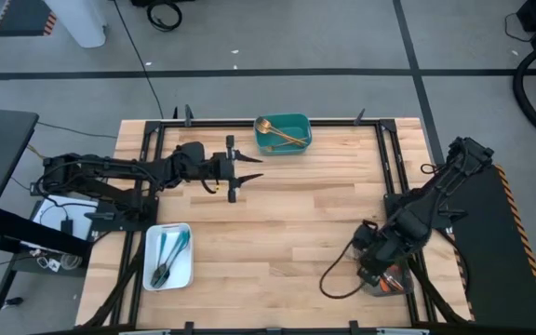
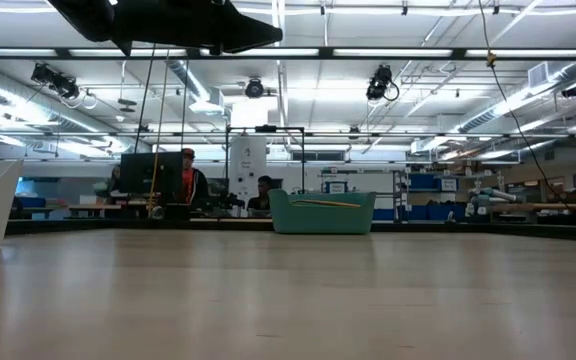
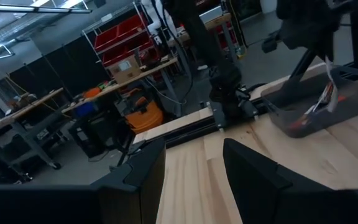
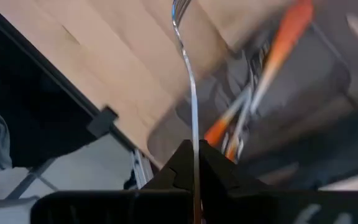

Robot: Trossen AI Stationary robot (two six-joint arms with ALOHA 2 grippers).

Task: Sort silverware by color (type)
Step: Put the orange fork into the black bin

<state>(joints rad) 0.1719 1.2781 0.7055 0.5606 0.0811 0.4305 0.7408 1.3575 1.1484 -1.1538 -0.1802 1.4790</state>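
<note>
My right gripper (image 1: 380,268) hangs over the grey tray (image 1: 391,282) at the table's near right corner, shut on a slim silver fork (image 4: 188,68). Several orange-handled pieces (image 4: 272,59) lie in that grey tray. Gold silverware (image 1: 280,135) lies in the teal tray (image 1: 298,123) at the far edge, and one gold piece (image 2: 318,203) rests across its rim. Teal-handled pieces (image 1: 167,253) lie in the white tray (image 1: 182,270) at the near left. My left gripper (image 1: 247,170) is open and holds nothing, above bare wood left of the teal tray. My right gripper pinches the fork's thin metal shaft (image 4: 194,134) between its two fingers. The fork lies along the fingers, and its tined head (image 4: 178,9) sticks out ahead of them. It is lifted clear, above the grey tray (image 4: 303,118). The fingers hide the fork's handle end.
Black rails (image 1: 386,158) run along the table's left, right and far sides. Bare wood (image 1: 287,233) lies between the three trays. Beyond the table there are benches, shelves and people (image 2: 190,180). The left wrist view shows the grey tray (image 3: 319,109) and the right arm far off.
</note>
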